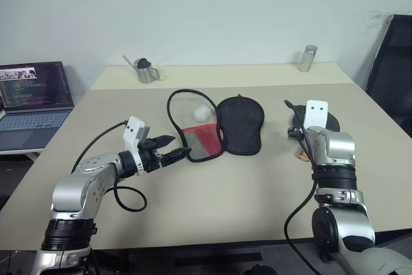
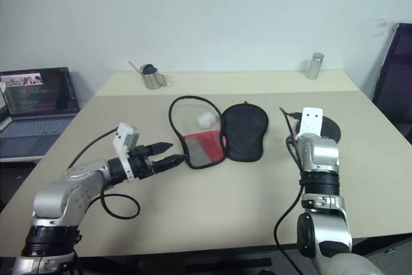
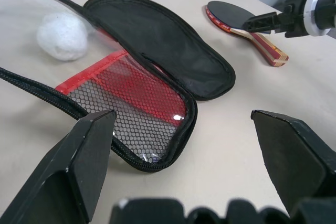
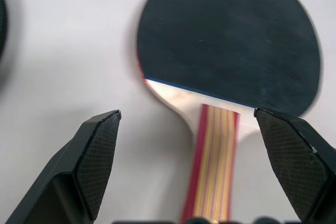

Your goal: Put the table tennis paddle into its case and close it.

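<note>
The table tennis paddle was laid flat on the table's right side, handle toward the nearer right gripper, whose jaws were spread above it. The left gripper, also spread, was pointed at the opened case.

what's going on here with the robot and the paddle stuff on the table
A two-armed robot is working on packing a table tennis paddle into its case. The case lies unzipped and spread open mid-table, with a small white ball resting on its clear flap. The paddle lies flat on the table, outside the case. The right gripper hovers open over the handle, holding nothing. The left gripper waits open near the case's mesh end.
</note>
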